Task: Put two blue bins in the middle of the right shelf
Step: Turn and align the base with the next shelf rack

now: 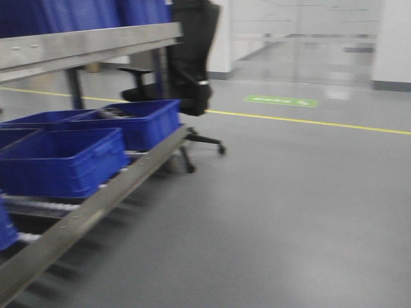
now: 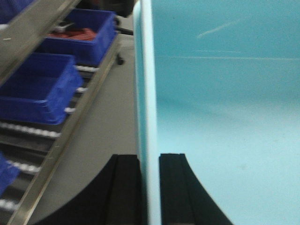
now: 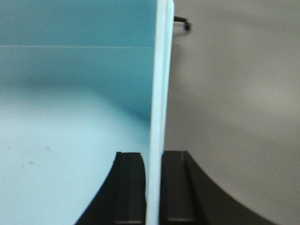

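You are mid-carry: one pale blue bin (image 2: 225, 117) hangs between both arms. Your left gripper (image 2: 149, 187) is clamped on its left wall, fingers either side of the rim, and your right gripper (image 3: 153, 187) pinches the right wall the same way. No second pale bin is visible. To your left stands a steel-railed rack (image 1: 96, 199) with three dark blue bins (image 1: 61, 160) on its roller tier near the front rail. Next, you likely need to bring the base square to the target tier, keeping the bin level.
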Robot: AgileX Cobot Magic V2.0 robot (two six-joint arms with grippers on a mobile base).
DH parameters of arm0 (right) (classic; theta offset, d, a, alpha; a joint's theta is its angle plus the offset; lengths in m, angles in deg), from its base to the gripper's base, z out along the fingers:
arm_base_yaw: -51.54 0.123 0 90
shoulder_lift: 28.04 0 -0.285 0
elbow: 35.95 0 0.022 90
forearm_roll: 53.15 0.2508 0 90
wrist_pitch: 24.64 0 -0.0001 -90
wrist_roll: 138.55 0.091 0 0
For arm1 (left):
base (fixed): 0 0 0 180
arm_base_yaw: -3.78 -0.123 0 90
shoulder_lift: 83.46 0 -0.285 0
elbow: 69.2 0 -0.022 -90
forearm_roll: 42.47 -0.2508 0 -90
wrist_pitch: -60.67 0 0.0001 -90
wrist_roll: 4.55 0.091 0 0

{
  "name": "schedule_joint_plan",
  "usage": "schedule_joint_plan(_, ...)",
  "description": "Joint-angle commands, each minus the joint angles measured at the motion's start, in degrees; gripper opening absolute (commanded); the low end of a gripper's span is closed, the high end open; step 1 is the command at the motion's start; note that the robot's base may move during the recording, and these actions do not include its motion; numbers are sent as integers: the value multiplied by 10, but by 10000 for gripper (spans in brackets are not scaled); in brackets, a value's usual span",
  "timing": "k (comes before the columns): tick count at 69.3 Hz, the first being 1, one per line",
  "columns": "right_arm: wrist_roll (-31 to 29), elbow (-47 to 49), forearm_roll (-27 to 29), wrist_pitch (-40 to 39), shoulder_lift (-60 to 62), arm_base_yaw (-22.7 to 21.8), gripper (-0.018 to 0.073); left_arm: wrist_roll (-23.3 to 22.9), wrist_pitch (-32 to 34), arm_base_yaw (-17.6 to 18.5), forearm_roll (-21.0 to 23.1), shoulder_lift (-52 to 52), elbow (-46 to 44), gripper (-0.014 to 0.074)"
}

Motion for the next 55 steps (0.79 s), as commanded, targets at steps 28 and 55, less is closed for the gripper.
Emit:
schedule_joint_plan(28,-1,11,41,-66,9,5,-162,0,58,7,28,-8,-9,-111)
schedule_joint_plan(55,-1,11,41,-66,9,5,-162,0,58,7,23,-8,-9,-111)
